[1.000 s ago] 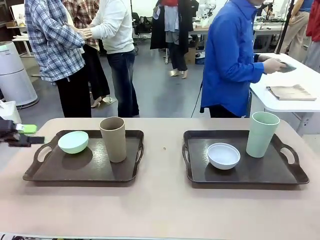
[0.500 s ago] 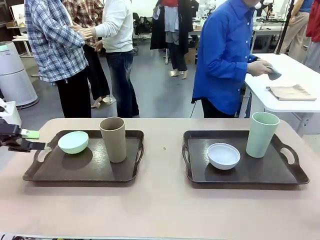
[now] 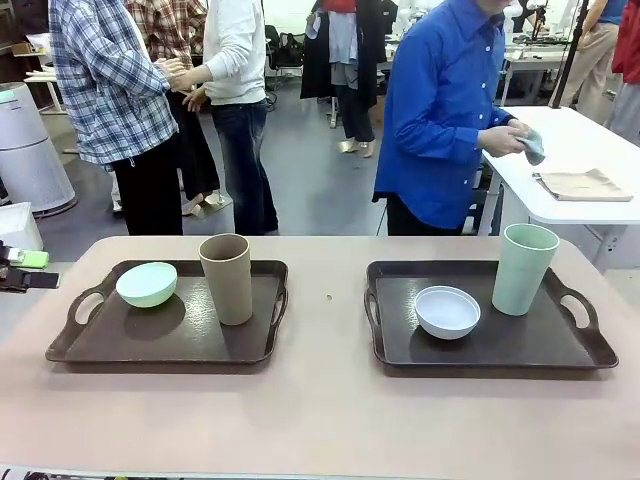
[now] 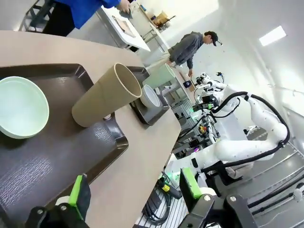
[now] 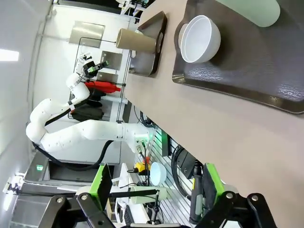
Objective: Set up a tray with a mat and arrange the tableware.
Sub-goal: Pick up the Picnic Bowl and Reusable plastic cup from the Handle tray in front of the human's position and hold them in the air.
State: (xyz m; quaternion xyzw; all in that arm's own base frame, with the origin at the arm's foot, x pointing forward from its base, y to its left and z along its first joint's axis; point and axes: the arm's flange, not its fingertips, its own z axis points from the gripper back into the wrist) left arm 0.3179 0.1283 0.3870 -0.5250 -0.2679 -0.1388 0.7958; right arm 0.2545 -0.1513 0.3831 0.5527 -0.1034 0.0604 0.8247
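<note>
Two dark brown trays lie on the table. The left tray [image 3: 165,335] holds the mint green bowl [image 3: 146,284] and the brown cup [image 3: 227,278]. On the right tray [image 3: 500,340] are the white bowl [image 3: 447,311] and the pale green cup [image 3: 524,268]. My left gripper [image 3: 25,270] hangs off the table's left edge, apart from the tray. In the left wrist view it [image 4: 135,187] is open, nothing between its pads. My right gripper [image 5: 155,183] is open too, off the table's side, far from the white bowl [image 5: 202,38].
A person in a blue shirt [image 3: 445,110] stands behind the table, turned to a white side table [image 3: 580,160] with a grey thing in hand. A beige folded cloth [image 3: 583,185] lies there. Other people stand at the back left. Bare tabletop lies between and in front of the trays.
My left gripper has drawn back leftward, away from the left tray's handle. The person in blue has shifted slightly away from the side table. The tableware has not moved.
</note>
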